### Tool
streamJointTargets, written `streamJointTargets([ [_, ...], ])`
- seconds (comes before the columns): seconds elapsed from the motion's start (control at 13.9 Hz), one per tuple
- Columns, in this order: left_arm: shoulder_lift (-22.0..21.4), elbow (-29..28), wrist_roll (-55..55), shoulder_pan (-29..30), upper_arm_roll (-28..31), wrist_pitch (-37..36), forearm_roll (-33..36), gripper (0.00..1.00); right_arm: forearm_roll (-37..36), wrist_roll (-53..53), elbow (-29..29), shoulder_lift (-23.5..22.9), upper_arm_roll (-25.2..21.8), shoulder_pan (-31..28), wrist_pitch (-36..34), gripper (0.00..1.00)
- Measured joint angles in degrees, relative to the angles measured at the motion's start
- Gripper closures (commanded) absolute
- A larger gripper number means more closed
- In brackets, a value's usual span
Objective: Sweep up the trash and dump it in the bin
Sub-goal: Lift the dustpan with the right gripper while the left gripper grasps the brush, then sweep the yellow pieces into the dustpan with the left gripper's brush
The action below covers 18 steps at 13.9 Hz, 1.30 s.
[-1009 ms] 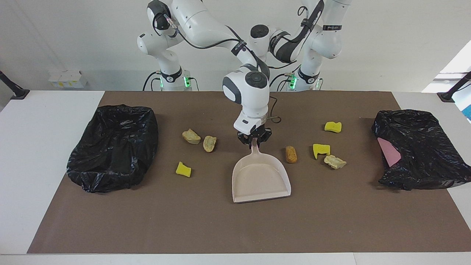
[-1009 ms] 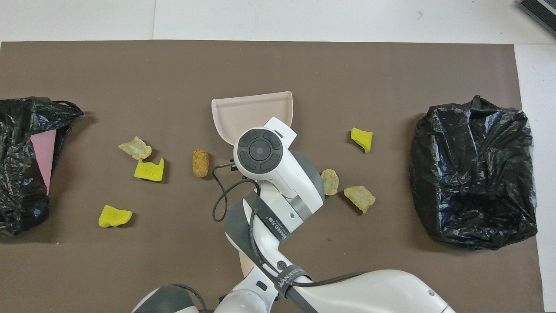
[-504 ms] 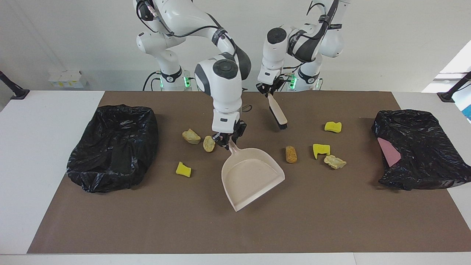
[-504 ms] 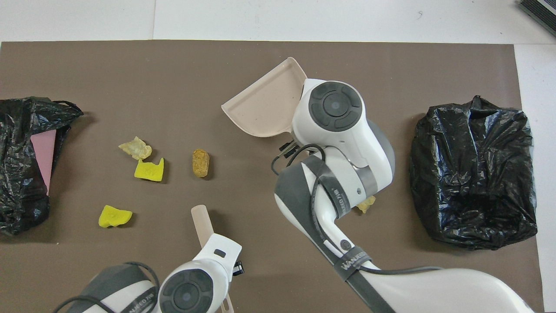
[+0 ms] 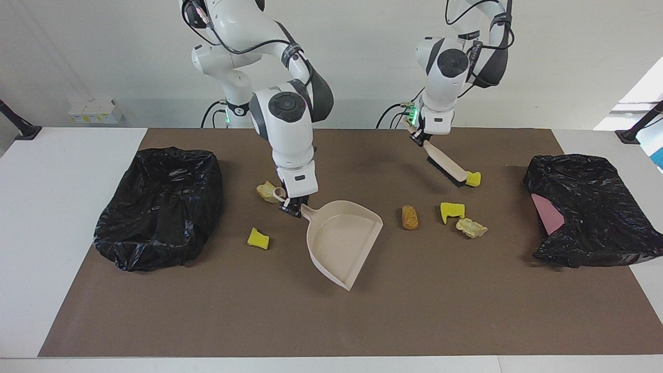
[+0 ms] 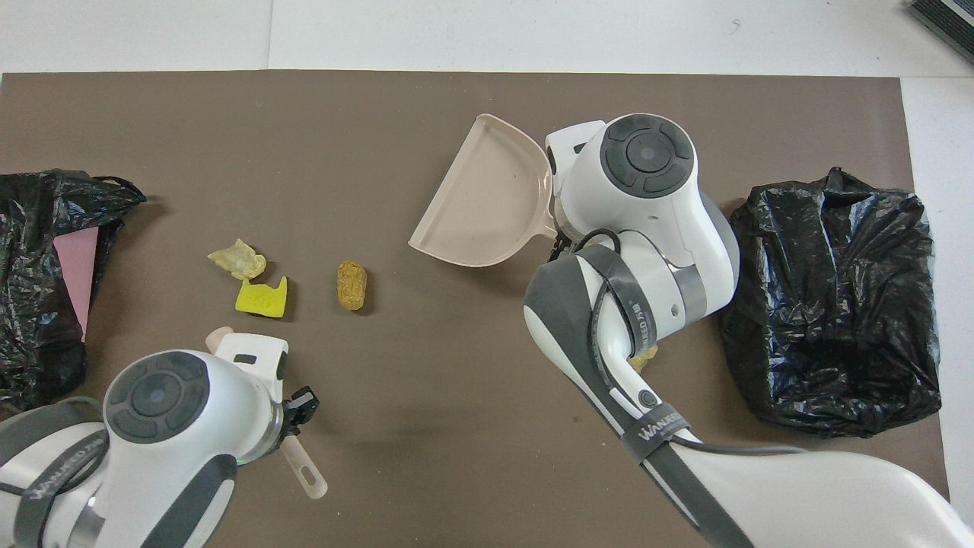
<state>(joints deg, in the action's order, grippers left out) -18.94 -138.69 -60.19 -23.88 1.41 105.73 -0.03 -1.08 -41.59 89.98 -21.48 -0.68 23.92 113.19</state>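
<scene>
Right gripper (image 5: 293,207) jaws clamped on dustpan (image 5: 339,241) handle, left gripper (image 5: 418,139) jaws clamped on brush (image 5: 445,167)

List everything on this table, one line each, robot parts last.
Dustpan: one, beige, mid-mat.
Brush: one, beige with black bristles, bristle end beside a yellow bit.
Yellow sponge bits: three, yellow; two toward the left arm's end, one toward the right arm's.
Bread-like chunks: two seen, pale beige, one toward each end.
Brown lump: one, brown, beside the dustpan.
Bin bags: two, black, one at each end.
Mat: one, brown, under everything.
Right claw: shut on dustpan handle.
Left claw: shut on brush handle.
</scene>
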Motion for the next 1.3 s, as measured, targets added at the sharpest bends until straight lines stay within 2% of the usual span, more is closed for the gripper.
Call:
streamJointTargets([
  [0.22, -0.44, -0.91, 0.85, 7.55, 0.23, -6.52, 0.11, 1.0, 0.0, -9.81, 0.06, -0.89, 0.04, -0.39, -0.47, 1.0],
  [0.43, -3.37, -4.85, 1.18, 10.25, 0.3, -7.23, 0.13, 1.0, -0.02, -17.01, 0.07, -2.25, 0.19, -0.25, 0.29, 1.0],
  [0.58, -4.98, -8.41, 1.54, 10.25, 0.03, -4.71, 0.13, 1.0, -0.27, -20.04, 0.06, -2.73, 0.29, 0.02, 2.04, 1.0],
  [0.72, -5.04, -11.3, 3.55, 10.25, -0.12, 1.07, 0.13, 1.0, -1.69, -20.73, 0.06, -3.11, 0.35, 0.56, 2.91, 1.0],
  [1.01, -1.53, -11.01, 13.69, 10.44, 0.0, 12.27, 0.12, 1.0, -2.43, -20.74, 0.07, -4.15, 0.48, 2.03, 5.05, 1.0],
  [1.3, 6.52, -3.4, 21.14, 11.64, 0.14, 17.05, -0.6, 1.0, -2.43, -20.74, 0.58, -4.56, 0.48, 2.51, 5.12, 1.0],
])
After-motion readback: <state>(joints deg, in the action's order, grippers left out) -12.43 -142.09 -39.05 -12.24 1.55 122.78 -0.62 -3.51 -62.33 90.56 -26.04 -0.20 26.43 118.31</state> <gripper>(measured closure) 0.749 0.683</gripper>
